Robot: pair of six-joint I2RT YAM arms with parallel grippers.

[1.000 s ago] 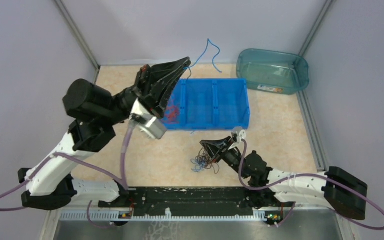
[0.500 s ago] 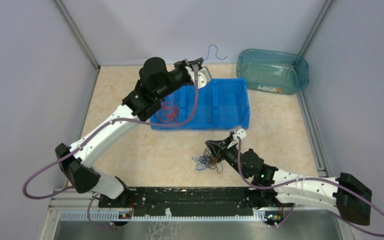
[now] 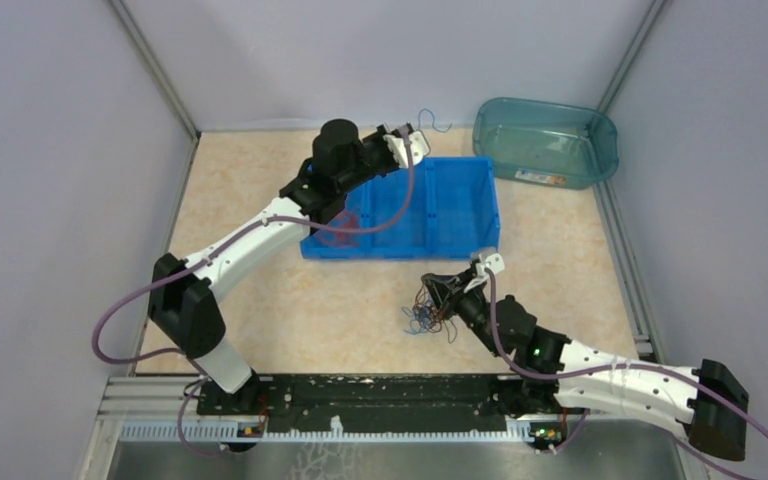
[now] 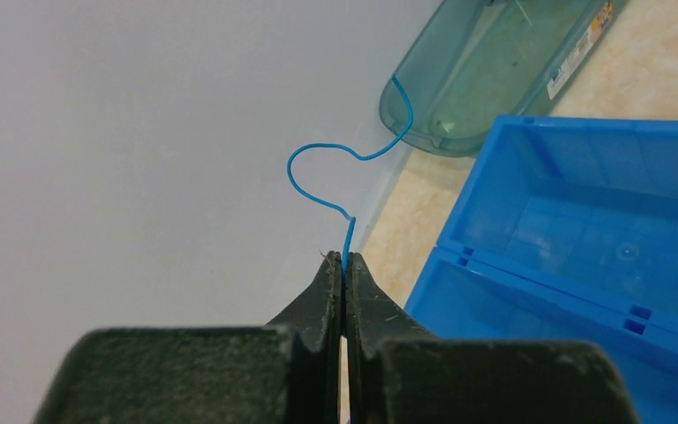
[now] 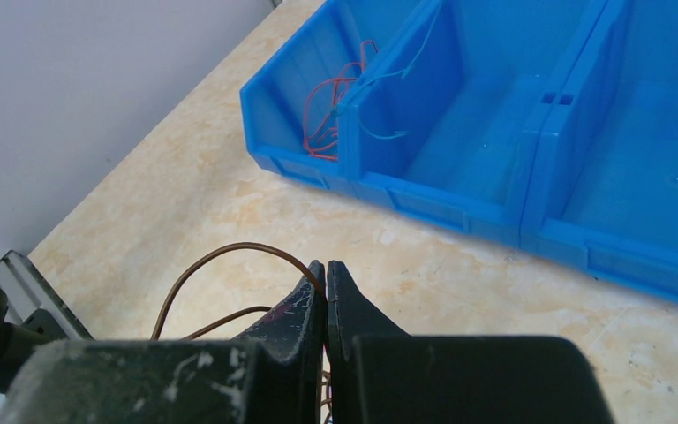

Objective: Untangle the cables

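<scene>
Your left pincer (image 4: 344, 265) is clenched on the end of a thin blue wire (image 4: 290, 172), which curls up free in the air above the far rim of the blue plastic three-compartment bin (image 3: 491, 215). Your right pincer (image 5: 325, 267) is also clenched, and a thin brown wire (image 5: 238, 246) arcs into its tips, apparently pinched there. It sits at the top of the small tangle of dark, blue and brown wires (image 3: 426, 312), which hangs from it over the surface just in front of the bin.

These wires look very light and springy. They hold their bends, so expect them to snag on one another and drag the bunch along. Take one strand near a free end and anchor the rest.

A bunch of red wires (image 5: 327, 110) lies in the bin's left compartment, and the middle one is empty. A clear teal plastic tub (image 3: 600, 130) stands at the far right. The beige marbled surface (image 3: 290, 300) is closed in by plain pale walls (image 3: 60, 120).
</scene>
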